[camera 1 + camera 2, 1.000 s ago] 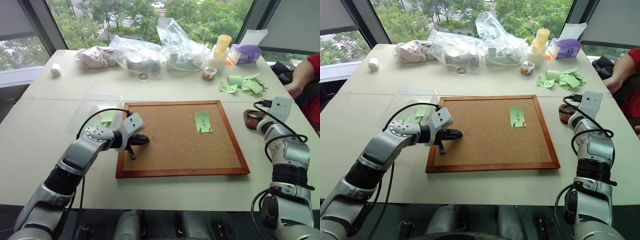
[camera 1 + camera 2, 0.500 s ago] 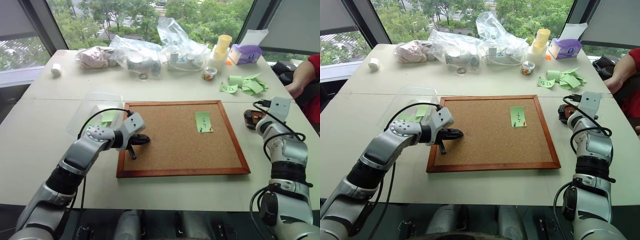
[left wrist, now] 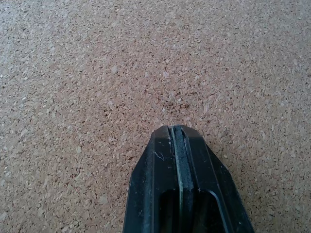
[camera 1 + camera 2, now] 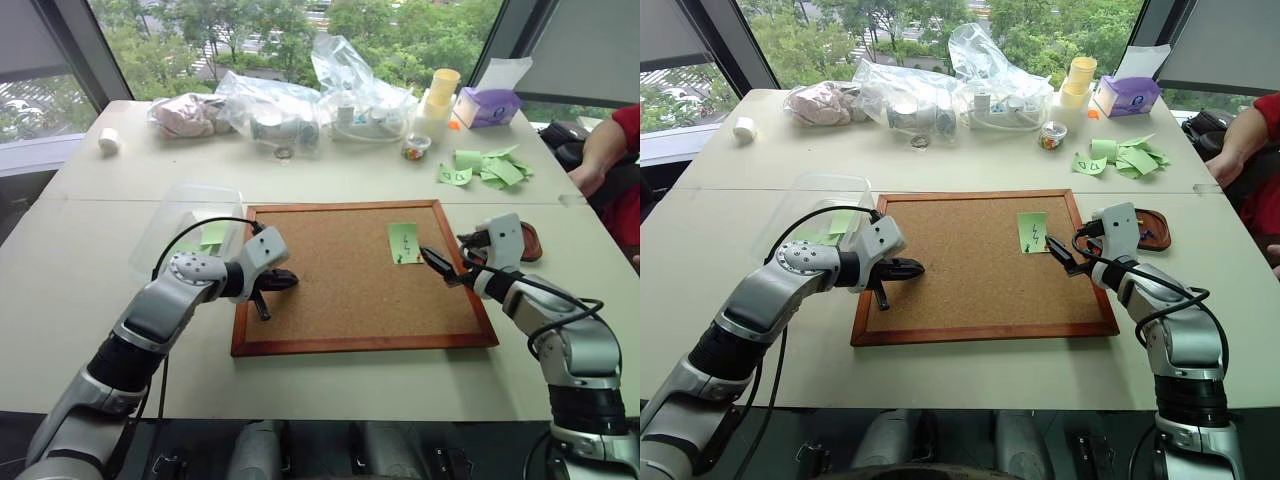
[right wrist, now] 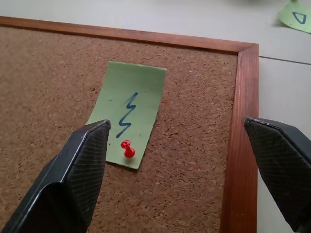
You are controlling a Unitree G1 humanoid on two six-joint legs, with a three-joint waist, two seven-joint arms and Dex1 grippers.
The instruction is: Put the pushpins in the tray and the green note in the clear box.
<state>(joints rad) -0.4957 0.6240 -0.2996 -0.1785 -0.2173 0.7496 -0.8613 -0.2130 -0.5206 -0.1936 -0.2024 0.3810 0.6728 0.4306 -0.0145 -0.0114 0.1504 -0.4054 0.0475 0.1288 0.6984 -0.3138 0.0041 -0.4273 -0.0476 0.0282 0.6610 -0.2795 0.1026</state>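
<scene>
Swinging in from the right edge of the frame, my right tool [image 4: 447, 262] now hangs wide open over the cork board [image 4: 340, 300], just right of the green note [image 4: 404, 243]. My left tool [image 4: 283, 281] sits pressed shut at the board's left side. Pale worktop [image 4: 100, 250] runs to big windows with trees behind. That note is light green with a dark zigzag, one red pushpin [image 5: 127, 149] at its lower edge. Right of the board lies the tray [image 4: 1152, 229]; the clear box [image 4: 190, 215] sits left of centre.

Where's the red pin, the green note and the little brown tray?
red pushpin [image 5: 128, 149], right wrist view, on its head.
green note [image 5: 130, 111], right wrist view, on its middle.
tray [image 4: 1162, 240], right eye view, on its rim.
</scene>
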